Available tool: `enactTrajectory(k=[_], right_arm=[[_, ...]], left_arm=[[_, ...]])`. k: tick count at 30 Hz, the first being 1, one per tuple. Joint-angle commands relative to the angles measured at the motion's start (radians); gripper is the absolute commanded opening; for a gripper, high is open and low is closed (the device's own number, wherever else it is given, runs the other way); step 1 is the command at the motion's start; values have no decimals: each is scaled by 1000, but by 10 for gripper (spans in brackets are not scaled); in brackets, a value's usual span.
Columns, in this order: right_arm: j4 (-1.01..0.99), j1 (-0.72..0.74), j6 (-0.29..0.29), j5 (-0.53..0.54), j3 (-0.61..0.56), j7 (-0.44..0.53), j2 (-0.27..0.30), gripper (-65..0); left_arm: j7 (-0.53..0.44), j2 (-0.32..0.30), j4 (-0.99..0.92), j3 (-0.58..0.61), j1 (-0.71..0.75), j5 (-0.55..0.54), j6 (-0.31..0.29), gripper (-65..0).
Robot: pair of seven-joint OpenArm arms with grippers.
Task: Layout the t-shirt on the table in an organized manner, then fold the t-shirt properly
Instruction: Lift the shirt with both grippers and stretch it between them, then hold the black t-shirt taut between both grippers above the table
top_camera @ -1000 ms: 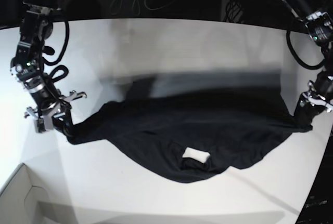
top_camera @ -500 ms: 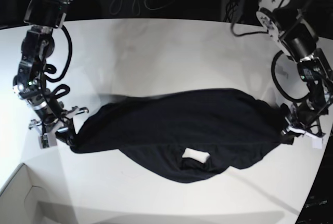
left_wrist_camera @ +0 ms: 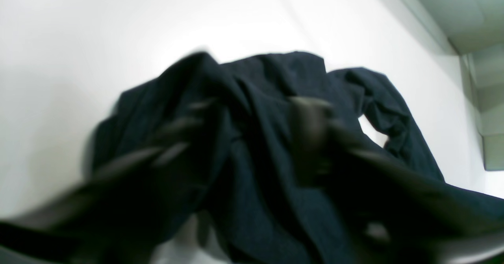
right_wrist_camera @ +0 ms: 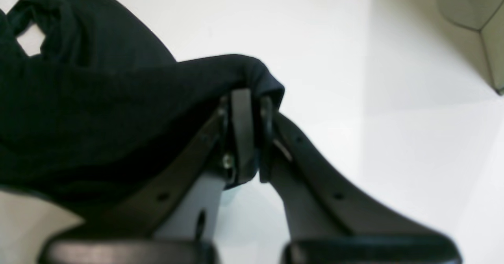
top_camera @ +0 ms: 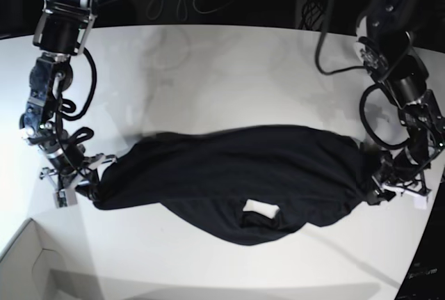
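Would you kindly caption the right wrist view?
Right gripper pinching a black t-shirt edge above the white table.

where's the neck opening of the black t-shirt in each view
Base: the neck opening sits low at centre, a white patch of table showing through the t-shirt.
Left wrist: right of centre, a bright gap beside a folded band of cloth.
Right wrist: far upper left, a small white gap.
Shared landmark: the pale cardboard box, seen in a corner of every view.
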Motion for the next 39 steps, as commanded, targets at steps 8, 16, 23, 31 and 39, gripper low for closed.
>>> enactTrajectory(k=[8, 16, 23, 31, 39], right_arm=[[19, 18, -4, 16, 1, 31, -8, -650], [18, 12, -4, 18, 1, 33, -27, -650], [18, 11, -4, 18, 1, 33, -35, -650], [18, -2, -4, 18, 4, 33, -34, -650], [16, -20, -4, 18, 6, 34, -29, -650]], left_arm=[[-20, 2, 246, -7, 171, -74, -14, -133], [-40, 11, 348, -7, 336, -176, -4, -133], [-122, 40, 338, 1, 329, -132, -4, -133], [-174, 22, 149, -4, 265, -141, -4, -133], [-186, 25, 137, -7, 250, -143, -4, -134]])
